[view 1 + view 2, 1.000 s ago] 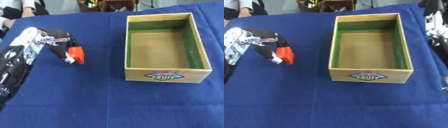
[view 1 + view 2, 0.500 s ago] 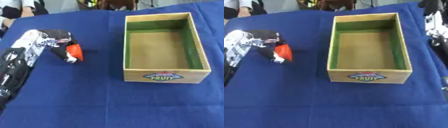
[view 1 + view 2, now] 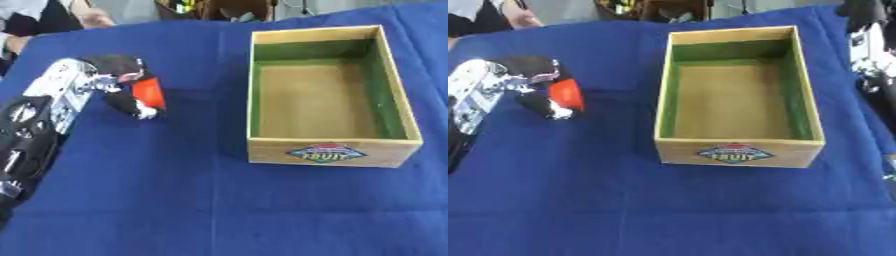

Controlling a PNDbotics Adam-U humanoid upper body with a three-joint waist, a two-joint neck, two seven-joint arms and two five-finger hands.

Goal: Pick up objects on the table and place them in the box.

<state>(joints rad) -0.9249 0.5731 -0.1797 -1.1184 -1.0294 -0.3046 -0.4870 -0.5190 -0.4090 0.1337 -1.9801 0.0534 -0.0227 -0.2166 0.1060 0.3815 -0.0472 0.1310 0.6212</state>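
An orange object (image 3: 150,94) sits in the left robot hand (image 3: 118,82), whose fingers curl around it, left of the open wooden box (image 3: 325,150) on the blue tabletop (image 3: 175,200). Since a second ago, hand and object have stayed about the same distance from the box. The right robot hand (image 3: 872,60) shows at the right edge; whether its fingers are apart or together cannot be told.

A matt blue cloth (image 3: 175,200) covers the bench, smooth with faint creases. The box (image 3: 328,150) is pale, unvarnished-looking wood with a green inner lining and a printed label (image 3: 327,152) on its front. The left hand (image 3: 114,82) shows silver metal and black plastic, around a glossy orange object (image 3: 149,94).
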